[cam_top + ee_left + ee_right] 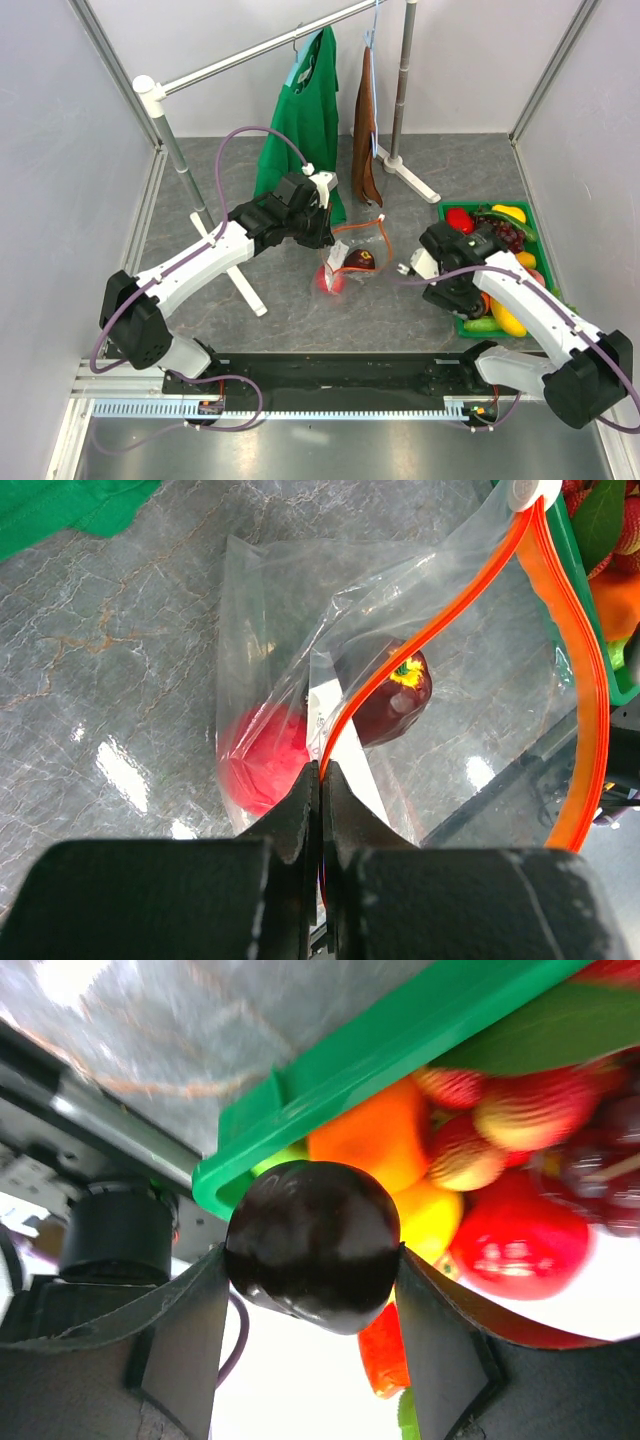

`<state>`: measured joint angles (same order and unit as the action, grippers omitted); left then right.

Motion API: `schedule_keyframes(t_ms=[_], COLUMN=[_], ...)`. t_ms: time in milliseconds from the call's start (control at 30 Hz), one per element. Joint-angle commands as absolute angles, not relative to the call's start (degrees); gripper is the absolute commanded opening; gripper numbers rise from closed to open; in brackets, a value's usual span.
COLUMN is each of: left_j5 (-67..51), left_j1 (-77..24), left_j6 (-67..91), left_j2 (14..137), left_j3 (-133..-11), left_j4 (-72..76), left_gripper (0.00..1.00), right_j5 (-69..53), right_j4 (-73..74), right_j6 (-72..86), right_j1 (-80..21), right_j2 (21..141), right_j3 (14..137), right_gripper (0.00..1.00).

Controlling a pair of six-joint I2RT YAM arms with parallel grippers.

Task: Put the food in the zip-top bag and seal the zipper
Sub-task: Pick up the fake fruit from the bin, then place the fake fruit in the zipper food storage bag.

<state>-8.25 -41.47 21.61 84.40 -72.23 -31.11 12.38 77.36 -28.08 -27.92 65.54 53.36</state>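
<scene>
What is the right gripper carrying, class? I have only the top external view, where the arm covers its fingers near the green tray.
Observer: The right wrist view shows the right gripper closed on a dark round fruit, with the corner of the green tray behind it.
Operator: And the left gripper's fingers?
Observer: In the left wrist view, the left gripper pinches the orange-red zipper of the zip-top bag.
Operator: Is the mouth sealed?
Observer: No. The two zipper strips stand apart in that view, with a red fruit and a maroon fruit inside the bag.
</scene>
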Motion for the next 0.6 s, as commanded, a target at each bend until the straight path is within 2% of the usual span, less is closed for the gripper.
schedule_keyframes(t_ms=[0,133,200,433,567], left_j5=[-9.75,-10.19,-10.11,-10.46,-10.99], left_j1=[-41.04,-41.04,-41.04,-41.04,-40.96], left_j6=[21.88,22.41,22.41,22.15,22.06], left_j2=[85.17,85.69,85.78,85.69,85.69], left_j3=[-73.39,-73.56,-73.48,-74.27,-74.62], left_j4=[-29.44,-29.97,-29.97,-30.67,-30.85], left_gripper=[0.02,0.02,0.02,0.02,0.02], right_j5=[7.92,1.51,-5.86,-18.62,-26.53], right_j4=[83.76,83.24,82.36,67.78,59.61], right_j6=[-27.51,-26.64,-26.28,-17.34,-12.31], right_j1=[-28.13,-28.13,-28.13,-28.04,-28.04], right_j2=[64.16,63.63,63.28,65.64,68.2], right_j3=[61.42,73.52,77.33,89.02,88.78], right_gripper=[0.56,0.53,0.43,0.42,0.43])
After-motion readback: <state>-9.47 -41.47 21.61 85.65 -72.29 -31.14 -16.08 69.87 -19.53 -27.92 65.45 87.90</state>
